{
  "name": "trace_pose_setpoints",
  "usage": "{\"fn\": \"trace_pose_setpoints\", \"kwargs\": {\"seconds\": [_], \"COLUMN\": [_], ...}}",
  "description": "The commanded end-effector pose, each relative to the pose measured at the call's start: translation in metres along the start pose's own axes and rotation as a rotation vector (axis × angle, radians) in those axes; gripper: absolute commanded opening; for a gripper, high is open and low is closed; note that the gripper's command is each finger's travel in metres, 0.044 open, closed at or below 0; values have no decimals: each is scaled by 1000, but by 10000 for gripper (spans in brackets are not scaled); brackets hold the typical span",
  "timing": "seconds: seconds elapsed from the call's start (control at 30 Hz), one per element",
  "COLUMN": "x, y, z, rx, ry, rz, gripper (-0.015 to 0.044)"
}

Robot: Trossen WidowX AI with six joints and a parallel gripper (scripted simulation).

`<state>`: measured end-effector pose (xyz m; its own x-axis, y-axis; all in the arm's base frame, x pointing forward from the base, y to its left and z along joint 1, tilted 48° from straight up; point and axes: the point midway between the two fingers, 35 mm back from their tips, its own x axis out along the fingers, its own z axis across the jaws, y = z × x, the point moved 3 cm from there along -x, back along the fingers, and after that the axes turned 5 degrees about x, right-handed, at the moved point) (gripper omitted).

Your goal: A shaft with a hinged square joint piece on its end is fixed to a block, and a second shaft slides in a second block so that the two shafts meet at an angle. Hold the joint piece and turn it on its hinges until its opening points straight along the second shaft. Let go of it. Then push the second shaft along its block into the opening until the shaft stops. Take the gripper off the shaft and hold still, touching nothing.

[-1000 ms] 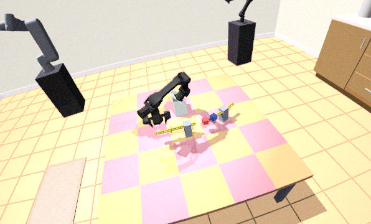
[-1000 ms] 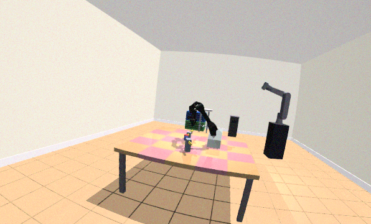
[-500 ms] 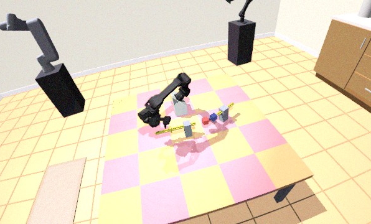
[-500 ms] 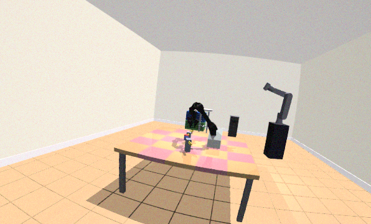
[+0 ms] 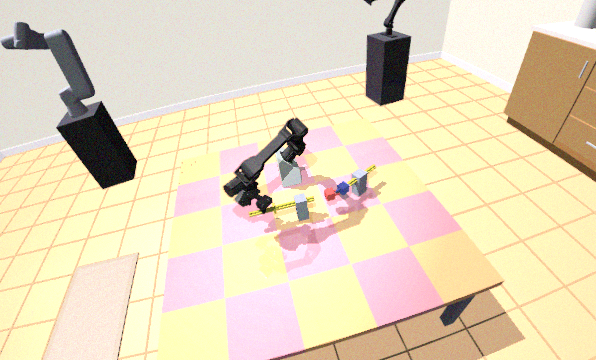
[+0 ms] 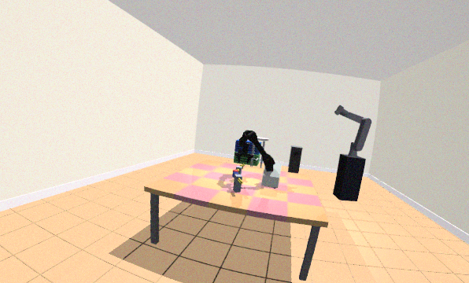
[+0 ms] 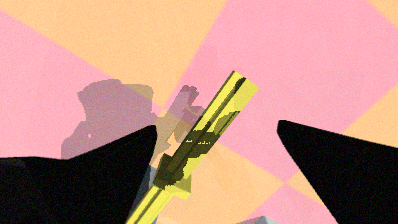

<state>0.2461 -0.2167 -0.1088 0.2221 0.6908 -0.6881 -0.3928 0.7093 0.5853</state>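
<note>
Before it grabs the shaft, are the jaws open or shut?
Open: in the wrist view, the black jaws stand wide apart, nothing between them gripped.

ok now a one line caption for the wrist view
Open gripper above the yellow shaft, nothing between its fingers.

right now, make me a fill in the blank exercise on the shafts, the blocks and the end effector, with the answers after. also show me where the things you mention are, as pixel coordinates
1. The end effector (image 5: 261, 204) (image 7: 216, 128) is ____, with nothing between its fingers.
2. Both shafts, the near one (image 5: 284, 205) (image 7: 220, 117) under the end effector and the far one (image 5: 371, 169), are coloured ____.
3. The cube at the open end of the joint piece, facing the gap to the near shaft, is ____.
4. The joint piece's other cube (image 5: 343, 188), nearer the far block (image 5: 359, 183), is ____.

Missing words: open; yellow; red; blue
</note>
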Motion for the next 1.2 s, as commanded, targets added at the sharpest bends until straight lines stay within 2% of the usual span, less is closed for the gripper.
{"fn": "trace_pose_setpoints", "kwargs": {"seconds": [0.0, 0.5, 1.17], "x": [6, 27, 50], "y": [1, 4, 4], "z": [-1, -3, -2], "rx": [130, 608, 624], "ry": [-9, -34, -36], "rz": [-2, -2, -1], "gripper": [440, 440, 440]}}
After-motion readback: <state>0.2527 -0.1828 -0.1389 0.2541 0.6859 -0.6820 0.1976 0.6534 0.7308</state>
